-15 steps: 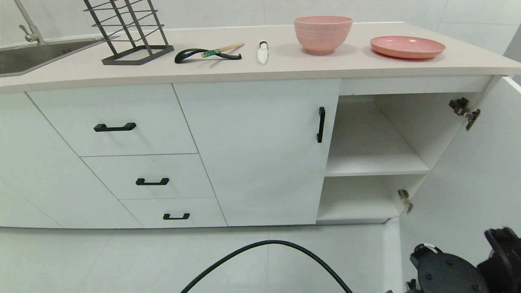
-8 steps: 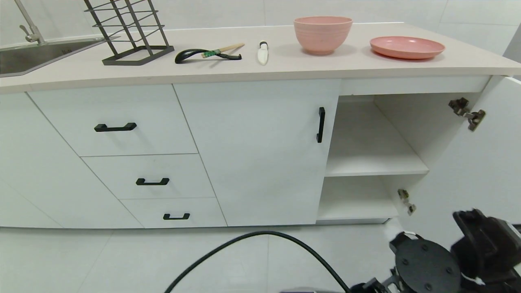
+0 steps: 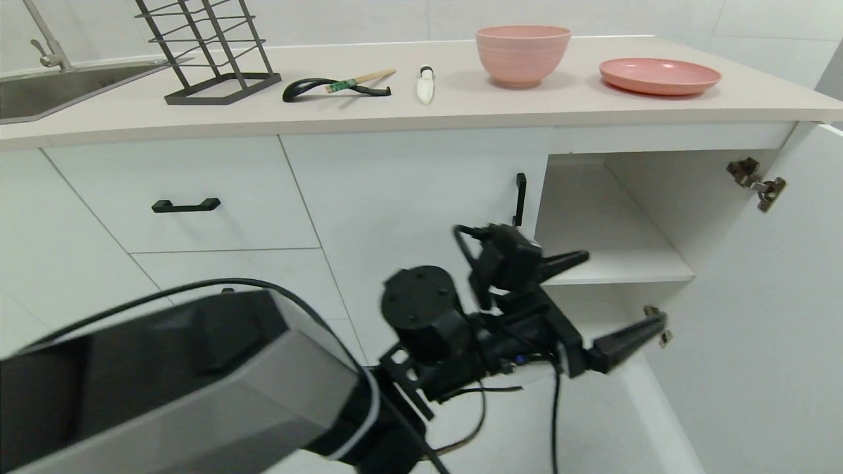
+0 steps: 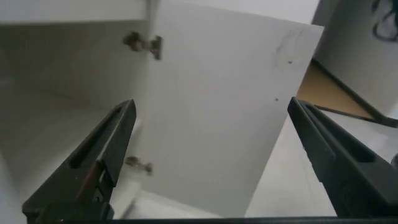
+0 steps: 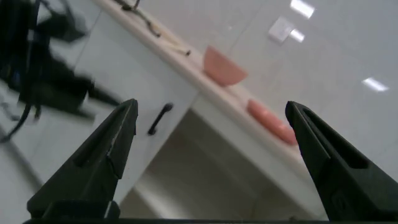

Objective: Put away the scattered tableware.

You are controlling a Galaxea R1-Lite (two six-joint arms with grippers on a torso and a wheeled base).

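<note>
Nothing stowed yet, so fetching looks next. Left gripper (image 3: 624, 289), spread wide and empty, hangs by the open cabinet (image 3: 635, 260) at 4 o'clock; right gripper (image 5: 211, 162) gapes empty too. Bowl (image 3: 523, 54) at 12, plate (image 3: 658, 75) at 1 o'clock on the counter (image 3: 461, 105) — an upward reach is needed.

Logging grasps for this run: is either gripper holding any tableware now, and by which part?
Nothing is held. The left gripper, in front of the open cabinet, is open and empty; the right gripper is open and empty too.
</note>
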